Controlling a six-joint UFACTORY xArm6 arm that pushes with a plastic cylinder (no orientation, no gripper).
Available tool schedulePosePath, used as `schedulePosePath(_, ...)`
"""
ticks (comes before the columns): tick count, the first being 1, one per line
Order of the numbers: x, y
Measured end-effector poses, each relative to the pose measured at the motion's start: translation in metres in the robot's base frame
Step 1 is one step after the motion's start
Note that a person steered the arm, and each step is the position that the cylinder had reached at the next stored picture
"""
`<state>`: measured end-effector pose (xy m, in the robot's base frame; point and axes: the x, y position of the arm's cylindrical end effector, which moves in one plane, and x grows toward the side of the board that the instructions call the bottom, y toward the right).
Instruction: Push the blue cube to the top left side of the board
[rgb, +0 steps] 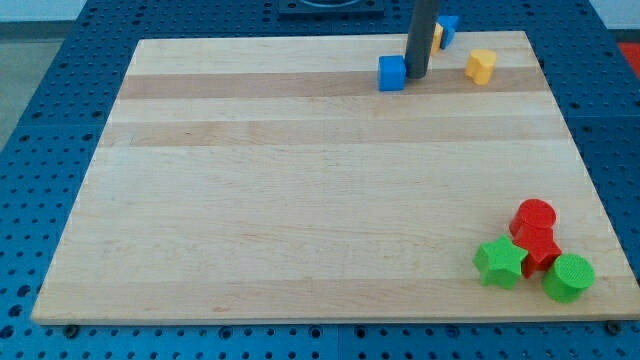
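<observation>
My tip (417, 77) is down on the worktop (300, 200) near the view's top edge, right of centre. As an end effector it is only a bare rod, with nothing to open, close or clamp. The blue cube (392, 72) sits just to the view's left of the tip, touching it or very nearly so; I cannot tell which.

The goal, the top left corner, lies farther to the view's left along the same top strip. So the tip stands on the cube's right side, on the face away from the goal, and I judge a leftward sweep would carry the cube that way.

Behind the rod, partly hidden, is a second blue block (448, 28), with something yellow against it. A yellow block (481, 66) lies to the view's right, clear of that line.
</observation>
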<state>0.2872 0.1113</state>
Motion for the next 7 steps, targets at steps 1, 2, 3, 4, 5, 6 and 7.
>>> schedulePosePath(1,0.012,-0.014)
schedulePosePath(2,0.015,-0.038)
schedulePosePath(3,0.007,-0.053)
schedulePosePath(4,0.003,-0.069)
schedulePosePath(5,0.000,-0.090)
schedulePosePath(6,-0.018,-0.091)
schedulePosePath(7,-0.026,-0.097)
